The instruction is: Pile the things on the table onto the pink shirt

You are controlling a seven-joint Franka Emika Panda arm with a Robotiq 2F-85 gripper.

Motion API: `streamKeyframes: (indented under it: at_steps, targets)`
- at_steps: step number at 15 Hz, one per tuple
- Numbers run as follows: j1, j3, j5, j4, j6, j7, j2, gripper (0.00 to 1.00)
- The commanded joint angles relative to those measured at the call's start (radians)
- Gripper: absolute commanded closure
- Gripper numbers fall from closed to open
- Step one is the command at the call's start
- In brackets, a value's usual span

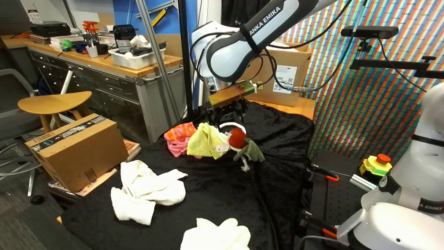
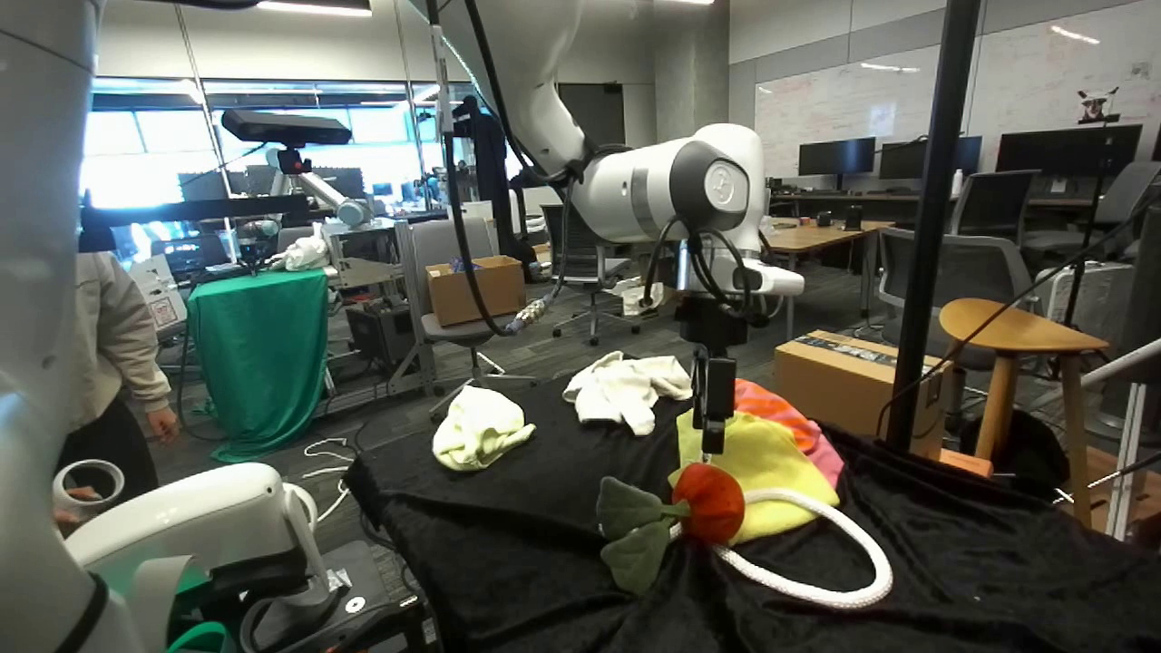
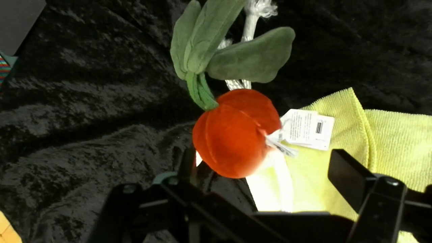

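Clearly the gripper (image 3: 265, 163) has its jaws spread; the tomato (image 3: 236, 135), by the yellow cloth (image 3: 398, 145) (leaves (image 3: 251, 62) pointing away), looks nearer the wrist view's left-hand finger (image 3: 186, 165), so centring may help.

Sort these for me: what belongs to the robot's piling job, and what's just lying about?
In the job:
pink-and-orange fabric shirt
ribbed bright-yellow cloth
round red plush toy with green leaves
looped white rope
white towelling cloth
crumpled cream cloth

Just lying about:
black-taped brown cardboard box
light-brown wooden stool
white plastic tub
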Motion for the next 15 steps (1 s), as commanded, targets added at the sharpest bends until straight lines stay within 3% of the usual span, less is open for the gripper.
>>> streamKeyframes:
  at_steps: [1, 9, 13, 15]
  targets:
    - [0.003, 0.010, 0.003, 0.007, -0.024, 0.008, -0.012, 0.00]
    - [0.082, 0.101, -0.032, -0.055, -0.021, 0.005, -0.137, 0.00]
    - [0.129, 0.160, -0.043, -0.009, -0.034, 0.008, -0.126, 0.00]
    - [0.161, 0.173, -0.091, 0.039, -0.018, 0.070, -0.089, 0.00]
